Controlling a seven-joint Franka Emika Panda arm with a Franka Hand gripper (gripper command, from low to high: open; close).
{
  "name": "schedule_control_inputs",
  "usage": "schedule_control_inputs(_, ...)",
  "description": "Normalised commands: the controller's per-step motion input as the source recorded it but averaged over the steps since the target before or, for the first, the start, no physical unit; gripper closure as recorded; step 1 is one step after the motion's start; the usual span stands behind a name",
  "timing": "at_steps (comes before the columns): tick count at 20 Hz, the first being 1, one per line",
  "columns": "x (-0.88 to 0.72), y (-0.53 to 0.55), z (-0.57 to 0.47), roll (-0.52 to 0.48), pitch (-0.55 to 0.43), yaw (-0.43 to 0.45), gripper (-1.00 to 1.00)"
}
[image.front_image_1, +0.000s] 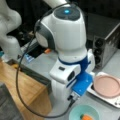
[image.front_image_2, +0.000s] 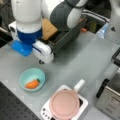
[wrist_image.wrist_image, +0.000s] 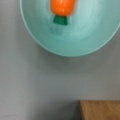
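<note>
Toy carrot (image.front_image_2: 32, 84) is seen lying inside the teal bowl (image.front_image_2: 32, 79), orange body with green stub end; in the wrist view the carrot (wrist_image.wrist_image: 62, 7) sits at the top edge, green end pointed down toward the bowl's middle. Bowl (wrist_image.wrist_image: 70, 32) rests on the grey surface (image.front_image_2: 75, 60), upright, nothing else in it. In a front view the bowl (image.front_image_1: 83, 113) is at the bottom, carrot (image.front_image_1: 86, 117) partly cut off by the frame.

The gripper's white body shows in both front views, and no jaws appear in the wrist view. Whether the jaws are released or clenched cannot be told, and nothing is seen held or touched. The wrist is judged to hang above the surface just beside the bowl, carrot being the nearest thing.

For work on the carrot, it is judged that the wrist should be centred over the orange body, not the thin green end, with the jaws set across its short width and kept off the bowl's sloped wall, since the bowl could slide or tip.

Around it: pink plate (image.front_image_2: 65, 104) set on a white scale-like base (image.front_image_2: 83, 103) near the bowl; wooden board (wrist_image.wrist_image: 100, 110) at the wrist view's bottom right; metal box (image.front_image_1: 105, 37) at a front view's right; black cable (image.front_image_1: 18, 82) looped off the arm.
</note>
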Motion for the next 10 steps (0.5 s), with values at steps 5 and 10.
schedule_control_inputs(5,0.38,-0.18,-0.22,-0.032,0.109,0.061,-1.0)
schedule_control_inputs(10,0.23,-0.09,-0.16,-0.037,0.123,0.056,-1.0)
